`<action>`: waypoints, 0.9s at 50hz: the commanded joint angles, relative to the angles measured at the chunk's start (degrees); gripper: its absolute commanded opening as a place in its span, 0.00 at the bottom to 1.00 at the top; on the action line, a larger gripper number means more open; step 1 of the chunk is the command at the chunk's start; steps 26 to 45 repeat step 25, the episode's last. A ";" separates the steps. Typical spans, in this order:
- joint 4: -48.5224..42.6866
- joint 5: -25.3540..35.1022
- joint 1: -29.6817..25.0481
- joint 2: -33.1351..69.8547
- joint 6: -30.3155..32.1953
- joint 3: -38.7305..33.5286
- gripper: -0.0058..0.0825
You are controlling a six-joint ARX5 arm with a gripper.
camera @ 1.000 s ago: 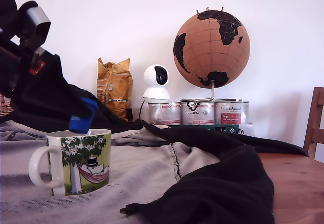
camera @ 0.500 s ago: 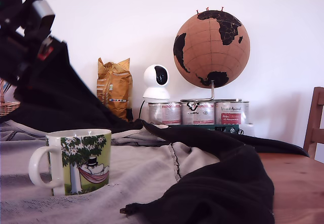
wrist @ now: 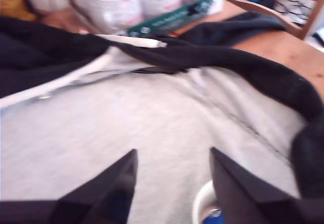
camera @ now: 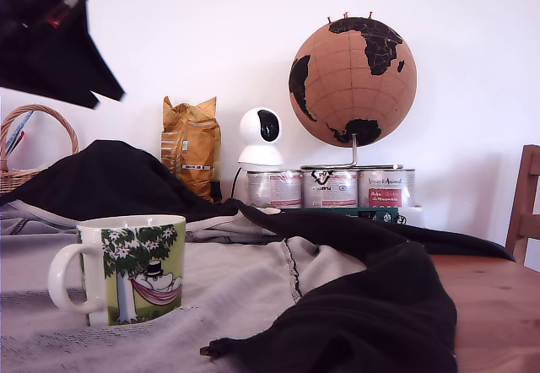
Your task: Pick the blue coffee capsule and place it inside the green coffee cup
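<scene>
Upper left of the exterior view, black gripper [wrist: 172,176] raised, jaws parted and empty, small blue coffee capsule [wrist: 214,216] inside white green-printed ceramic mug [camera: 126,267], lower left, on grey cloth [camera: 245,297].

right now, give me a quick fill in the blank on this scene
1. The end effector is ____, gripping nothing.
2. The blue capsule lies inside the ____.
3. The mug stands on the ____ cloth.
4. The globe stands above three ____.

Missing: open; mug; grey; tins
</scene>
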 commanded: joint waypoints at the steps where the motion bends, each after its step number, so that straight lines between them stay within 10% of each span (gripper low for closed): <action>1: -0.15 -2.10 0.85 -1.92 -0.17 0.07 0.04; 45: -7.87 -9.57 12.61 -12.68 -0.68 0.07 0.04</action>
